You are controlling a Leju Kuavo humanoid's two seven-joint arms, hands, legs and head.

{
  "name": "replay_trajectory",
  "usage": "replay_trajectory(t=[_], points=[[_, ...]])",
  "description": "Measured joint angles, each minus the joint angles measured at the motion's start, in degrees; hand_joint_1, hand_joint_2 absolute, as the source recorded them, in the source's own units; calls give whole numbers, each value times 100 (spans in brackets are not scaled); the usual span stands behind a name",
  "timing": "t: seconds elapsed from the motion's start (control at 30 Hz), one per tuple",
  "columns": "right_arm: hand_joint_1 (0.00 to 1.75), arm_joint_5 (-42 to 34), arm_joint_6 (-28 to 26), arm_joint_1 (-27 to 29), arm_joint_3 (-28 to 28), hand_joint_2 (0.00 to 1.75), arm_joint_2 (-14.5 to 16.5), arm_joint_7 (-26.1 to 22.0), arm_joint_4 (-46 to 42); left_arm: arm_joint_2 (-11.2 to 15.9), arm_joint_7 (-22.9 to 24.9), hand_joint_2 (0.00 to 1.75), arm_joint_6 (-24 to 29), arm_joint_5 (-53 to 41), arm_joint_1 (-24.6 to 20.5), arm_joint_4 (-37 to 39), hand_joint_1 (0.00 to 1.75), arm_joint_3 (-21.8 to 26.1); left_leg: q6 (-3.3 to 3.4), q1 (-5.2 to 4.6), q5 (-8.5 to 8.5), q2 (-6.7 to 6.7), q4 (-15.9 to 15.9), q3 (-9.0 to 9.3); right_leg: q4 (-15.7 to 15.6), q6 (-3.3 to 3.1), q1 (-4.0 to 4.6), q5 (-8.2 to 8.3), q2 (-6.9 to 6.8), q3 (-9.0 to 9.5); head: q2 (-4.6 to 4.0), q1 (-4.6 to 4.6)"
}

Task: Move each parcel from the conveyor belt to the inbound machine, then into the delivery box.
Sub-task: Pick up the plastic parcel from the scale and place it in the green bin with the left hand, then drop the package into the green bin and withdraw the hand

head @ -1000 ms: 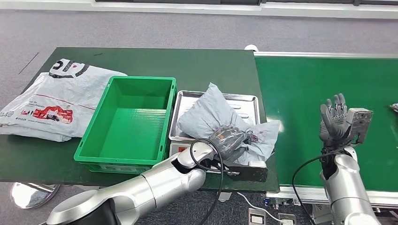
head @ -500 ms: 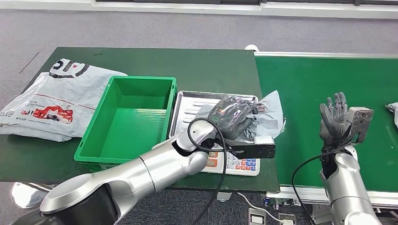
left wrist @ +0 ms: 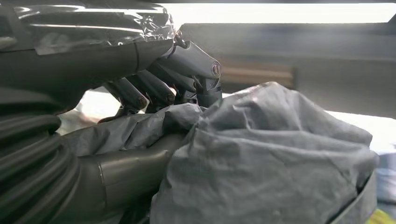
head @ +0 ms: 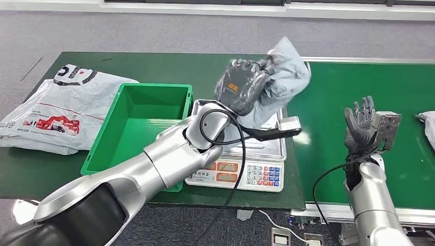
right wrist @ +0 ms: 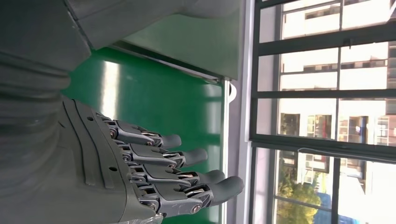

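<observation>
Left hand [head: 240, 84] closed around a crumpled grey parcel [head: 284, 77], held up in the air at upper centre of the head view, above the far end of the steel tray of the inbound machine [head: 241, 164]; in the left wrist view, dark fingers [left wrist: 154, 86] pressed into the grey wrap [left wrist: 275, 158]. Right hand [head: 361, 123] raised at right of the frame over the conveyor belt [head: 333, 92], fingers straight and apart, holding nothing; same spread fingers [right wrist: 187, 175] in the right wrist view, with green belt and tall windows behind. Dark green desk [head: 169, 66] across the left and centre of the frame, grey carpeted floor [head: 154, 31] beyond it along the top. Green delivery box [head: 174, 148] on the desk just left of the machine, touching or nearly touching its side. White printed bag [head: 56, 110] lying flat at far left of the desk. Another pale parcel [head: 428, 125] at the right edge, on the belt.
</observation>
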Motion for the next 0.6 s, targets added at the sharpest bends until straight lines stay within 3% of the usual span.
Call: replay_trajectory(t=[0.13, 0.37, 0.6], points=[[0, 167, -73, -23, 0, 175, 38, 116, 3, 242, 702, 175, 38, -1402, -25, 149, 175, 640, -2, 2, 3, 0, 0, 1, 1, -1, 2, 1, 0, -1, 0, 0], [0, 306, -60, 0, -53, 175, 56, 24, 67, 602, 1181, 175, -36, -2965, 22, 201, 175, 1991, -1, 2, 4, -2, 0, -1, 3, -1, 3, 0, -2, -3, 0, 0], [0, 332, -56, 209, -149, 175, 77, 59, -9, 996, 1708, 175, -398, -3125, 116, 236, 175, 2299, 0, 2, 3, -2, 0, -2, 2, -1, 2, -1, -1, -4, 0, 0]])
